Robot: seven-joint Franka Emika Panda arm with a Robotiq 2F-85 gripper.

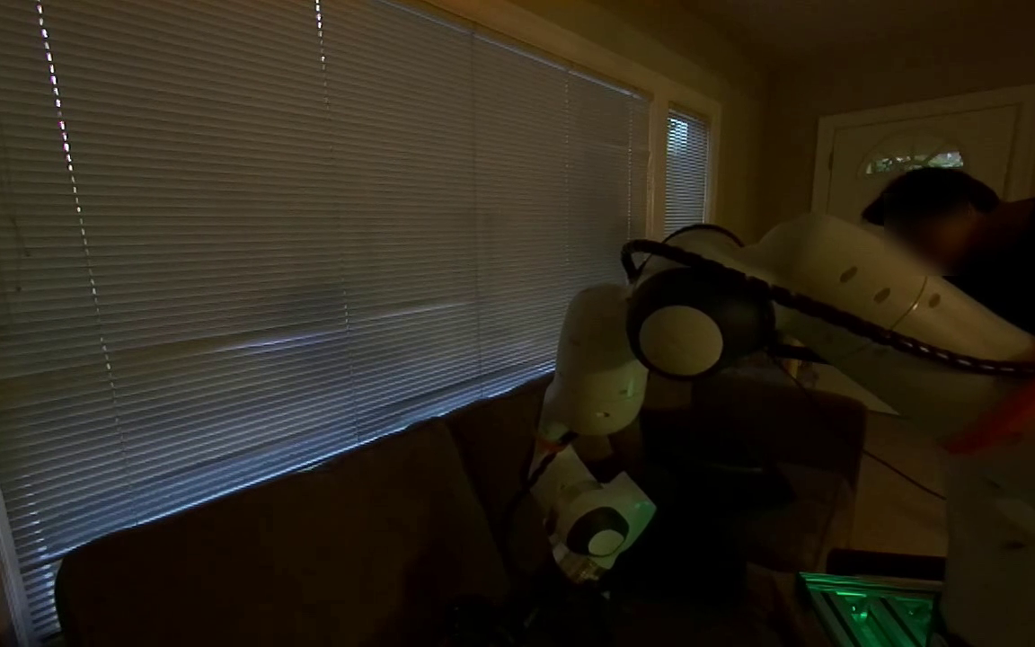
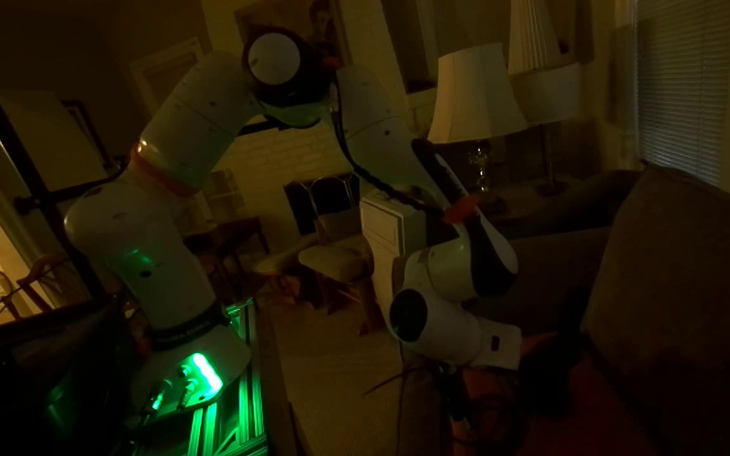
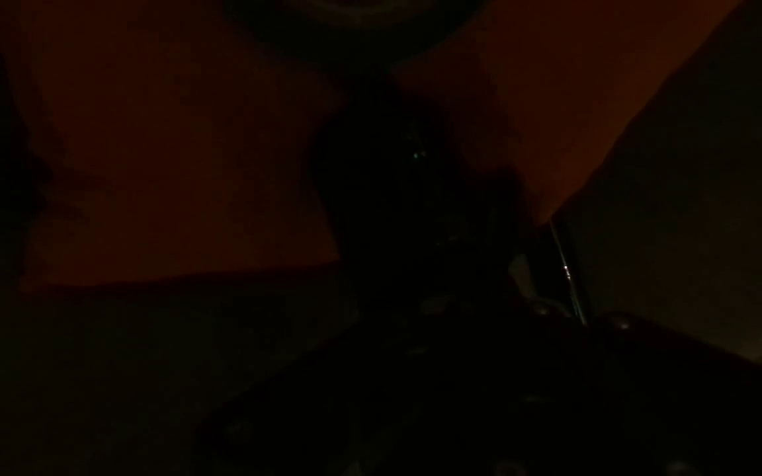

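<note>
Wrist view: the gripper (image 3: 384,152), jaws drawn together, stands mid-frame over red-orange fabric (image 3: 176,165), probably soft, light, best pinched by its lower-left corner. In an exterior view, the fabric (image 2: 587,405) lies lower right, on the sofa (image 2: 688,304).

The room is very dark. A little white cabinet (image 2: 383,226) stands near the middle. The big white robot arm (image 2: 295,82) bends like a hill, with its top up to the left of the cabinet and its wrist (image 2: 454,332) lower down on the cabinet's right. The arm's foot is left of the cabinet and closer, with a bright green light (image 2: 206,373) on it. Just left of the cabinet is a chair (image 2: 339,261) with a pale seat. Right of it and higher is a lamp (image 2: 476,95) with a white shade. A brown couch (image 2: 688,285) is to its right. Some orange-red cloth (image 2: 593,405) lies on the couch, below and right of the cabinet.
</note>
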